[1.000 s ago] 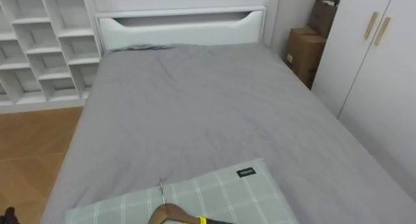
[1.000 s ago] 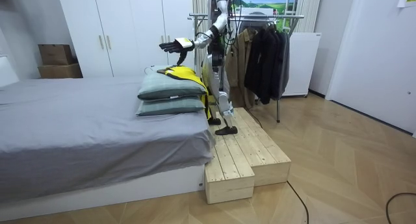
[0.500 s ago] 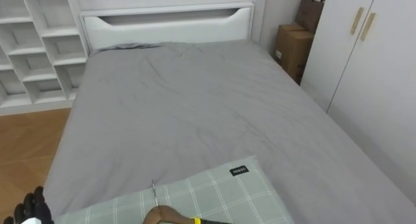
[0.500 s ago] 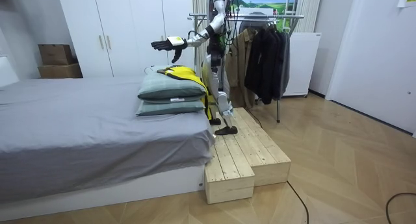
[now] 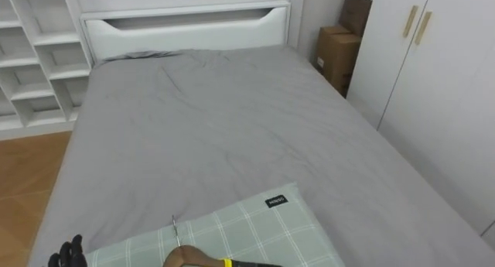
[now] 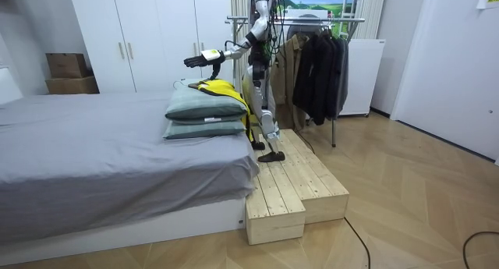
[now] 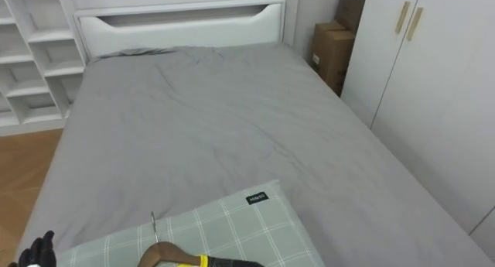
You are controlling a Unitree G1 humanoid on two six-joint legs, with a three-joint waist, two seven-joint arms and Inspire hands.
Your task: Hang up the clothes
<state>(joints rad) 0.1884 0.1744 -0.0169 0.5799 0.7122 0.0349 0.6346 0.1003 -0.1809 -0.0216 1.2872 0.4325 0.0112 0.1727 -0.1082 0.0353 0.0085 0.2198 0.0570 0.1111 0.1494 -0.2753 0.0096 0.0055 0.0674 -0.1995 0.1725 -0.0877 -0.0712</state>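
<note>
— Yellow garment [image 6: 221, 87], where does it lie?
— On top of two stacked pillows [image 6: 204, 107] at the foot of the grey bed [image 5: 224, 128], at the end nearest the robot. No hand holds it.
— And from the head camera?
— At the bottom edge a wooden hanger [image 5: 189, 257] rests on the checked upper pillow, with a bit of yellow on it. Its thin metal hook [image 5: 175, 230] points up the bed toward the white headboard [image 5: 186, 27].
— What is the left hand [image 6: 198, 60] doing?
— It is stretched out forward over the pillows, above the garment and not touching it. The fingers are straight and spread, holding nothing. In the eye views its dark fingertips poke up at the lower left, beside the pillow's corner.
— Where does the robot stand?
— Upright on a low wooden platform [image 6: 292, 183] at the foot of the bed, facing the headboard. Behind it is a clothes rack [image 6: 327, 21] hung with dark coats [image 6: 316, 66].
— What else is around?
— White wardrobe doors [image 5: 433, 81] on the robot's right, cardboard boxes [image 5: 334, 54] in the corner beside them, and white open shelves [image 5: 31, 66] on its left
</note>
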